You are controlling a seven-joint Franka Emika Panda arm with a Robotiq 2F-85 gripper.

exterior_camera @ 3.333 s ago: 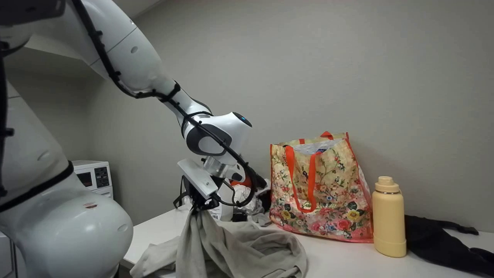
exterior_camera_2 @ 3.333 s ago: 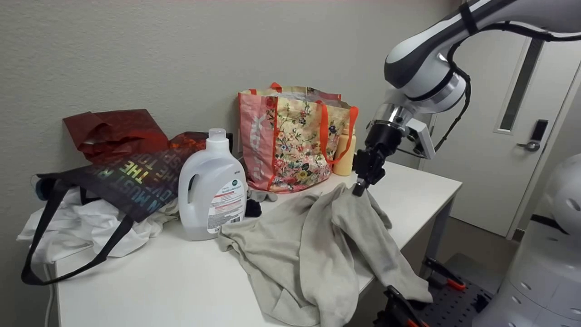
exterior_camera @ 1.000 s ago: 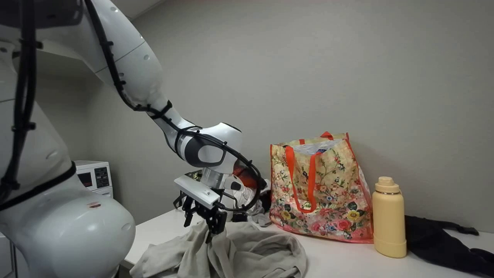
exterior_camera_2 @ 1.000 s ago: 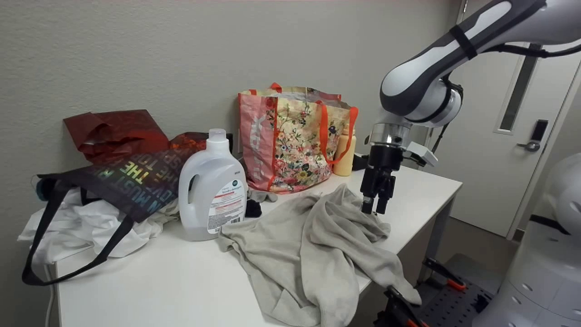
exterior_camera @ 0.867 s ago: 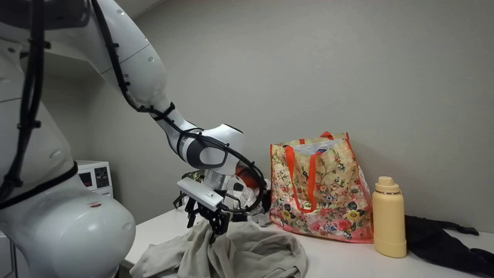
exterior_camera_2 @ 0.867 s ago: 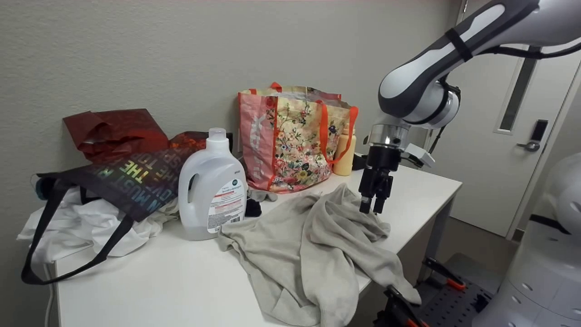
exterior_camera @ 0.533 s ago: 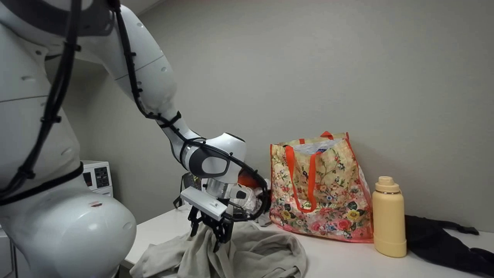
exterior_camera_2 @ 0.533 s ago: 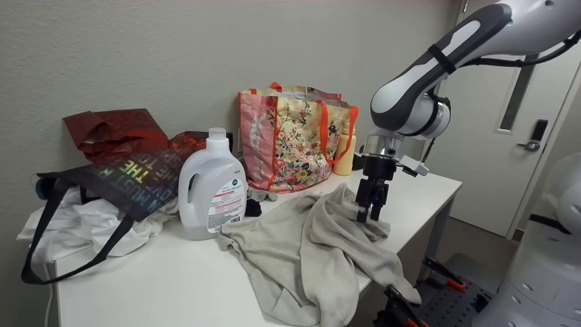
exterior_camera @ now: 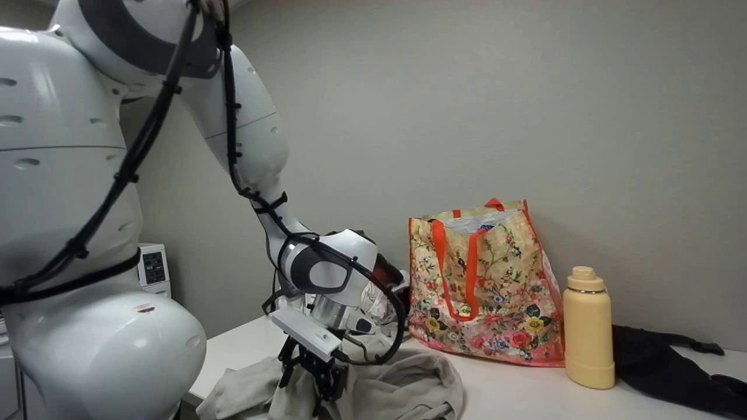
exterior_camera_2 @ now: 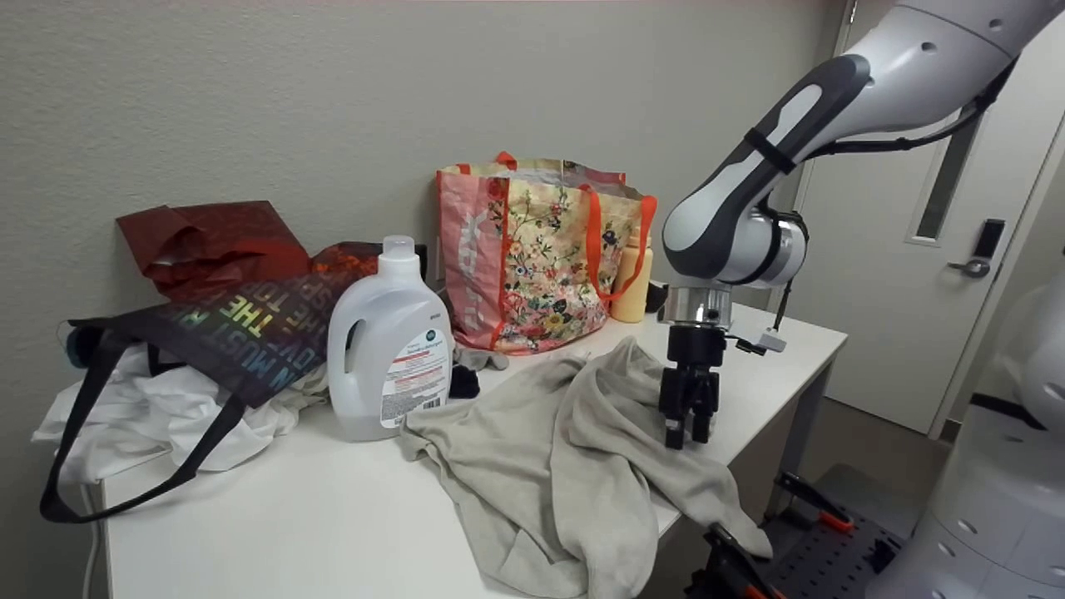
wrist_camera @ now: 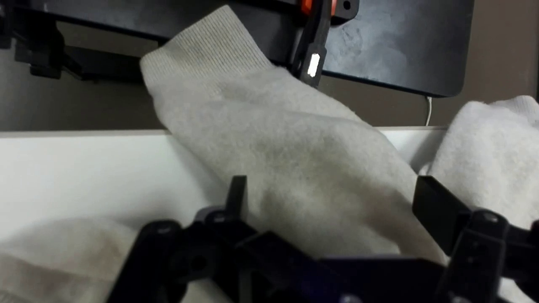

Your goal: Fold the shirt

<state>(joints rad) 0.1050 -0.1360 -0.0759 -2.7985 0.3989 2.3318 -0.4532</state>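
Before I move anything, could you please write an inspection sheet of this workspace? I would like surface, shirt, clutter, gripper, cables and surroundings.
Surface: white table, partly covered by the shirt.
Shirt: rumpled, not folded; a ribbed cuff hangs past the table edge.
Clutter: jug, floral bag and bottle standing; black cloth, lettered bag and white cloth lying.
Gripper: open, pointing down; the wrist view shows a sleeve between its parted jaws; contact cannot be told.
Cables: black, strapped along the arm, one looping beside the gripper; snags: nothing seen.
Surroundings: wall, door, white appliance.
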